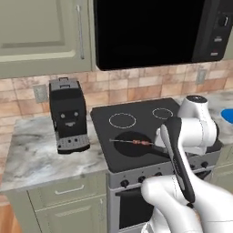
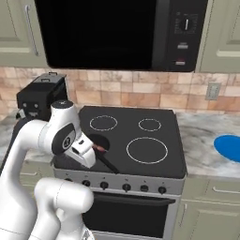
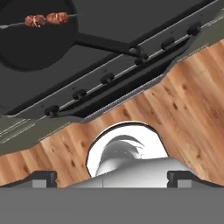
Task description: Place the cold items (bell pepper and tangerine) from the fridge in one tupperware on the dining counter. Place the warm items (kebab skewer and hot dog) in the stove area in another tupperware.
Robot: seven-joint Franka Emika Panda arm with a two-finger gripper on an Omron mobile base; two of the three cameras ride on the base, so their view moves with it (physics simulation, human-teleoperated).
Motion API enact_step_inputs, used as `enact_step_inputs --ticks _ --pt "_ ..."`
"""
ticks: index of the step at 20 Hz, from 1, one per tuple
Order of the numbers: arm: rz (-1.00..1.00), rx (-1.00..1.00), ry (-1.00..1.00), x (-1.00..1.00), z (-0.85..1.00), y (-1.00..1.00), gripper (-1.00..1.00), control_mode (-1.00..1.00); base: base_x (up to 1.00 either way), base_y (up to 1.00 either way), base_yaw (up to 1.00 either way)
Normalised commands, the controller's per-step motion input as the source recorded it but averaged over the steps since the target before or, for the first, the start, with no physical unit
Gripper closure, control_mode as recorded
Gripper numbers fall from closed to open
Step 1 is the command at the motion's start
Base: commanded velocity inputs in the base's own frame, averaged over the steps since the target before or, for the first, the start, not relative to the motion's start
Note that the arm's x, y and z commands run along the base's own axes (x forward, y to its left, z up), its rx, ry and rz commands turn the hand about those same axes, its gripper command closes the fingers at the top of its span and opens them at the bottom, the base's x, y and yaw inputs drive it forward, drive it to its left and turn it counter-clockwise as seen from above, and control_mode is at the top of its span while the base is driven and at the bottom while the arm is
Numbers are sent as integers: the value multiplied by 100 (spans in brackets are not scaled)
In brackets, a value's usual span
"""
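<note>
The robot's hand point(image 3: 112, 177), fingers spread wide and grasping nothing, hangs over the front edge of the stove point(image 1: 150, 132), looking down past the knob row to the wooden floor point(image 3: 175, 113). The kebab skewer point(image 3: 46, 19), at eleven o'clock in the hand view, lies across a dark frying pan point(image 3: 26, 43) on the front-left burner, the pan's handle point(image 3: 105, 43) pointing toward the knobs at the stove's front. A coffee machine point(image 1: 68, 116) stands on the marble desk point(image 1: 41, 159) at nine o'clock from the stove; the hand appears staged, released, to reach for the skewer.
</note>
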Motion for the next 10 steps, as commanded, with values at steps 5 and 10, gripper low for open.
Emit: enact_step_inputs --ticks 5,10 --pt "0 0 0 0 0 0 -100 100 50 50 -18" --pt "-3 16 0 61 -3 13 -100 -100 12 6 -2"
